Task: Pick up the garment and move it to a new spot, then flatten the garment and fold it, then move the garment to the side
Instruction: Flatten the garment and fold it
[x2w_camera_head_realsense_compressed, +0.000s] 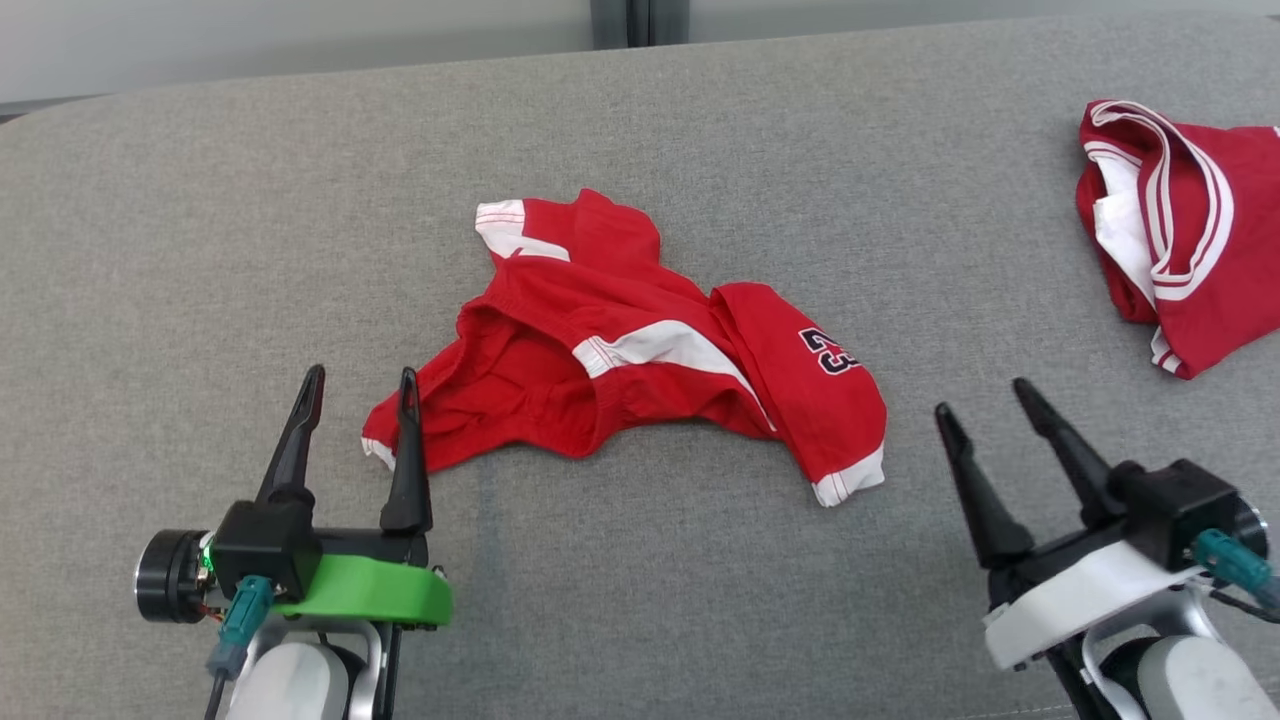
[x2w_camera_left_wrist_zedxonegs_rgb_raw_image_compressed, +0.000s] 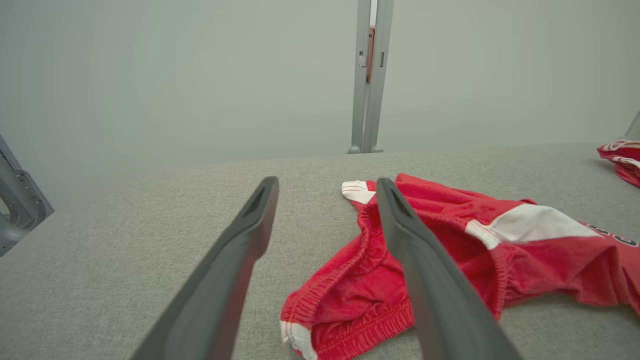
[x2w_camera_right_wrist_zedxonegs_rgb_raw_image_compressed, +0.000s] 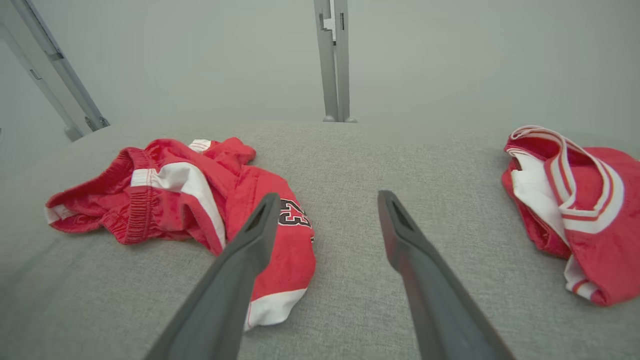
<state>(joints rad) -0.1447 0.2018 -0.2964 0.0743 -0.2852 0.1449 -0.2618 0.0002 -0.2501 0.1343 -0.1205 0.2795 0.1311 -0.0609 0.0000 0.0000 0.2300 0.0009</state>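
Between left fingers (x2w_camera_head_realsense_compressed: 407, 460), right fingers (x2w_camera_head_realsense_compressed: 975, 490): crumpled garment (x2w_camera_head_realsense_compressed: 640, 340).

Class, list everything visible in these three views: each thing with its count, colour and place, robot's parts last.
Crumpled red shorts with white panels: one, red and white, middle of the surface.
Bunched red jersey with white striped trim: one, red and white, surface's far right.
Grey fabric surface: one, grey, beneath both garments.
Grey metal posts: several, grey, behind the surface.
Left gripper: one, dark fingers, open, at the shorts' left edge.
Right gripper: one, dark fingers, open, right of the shorts.
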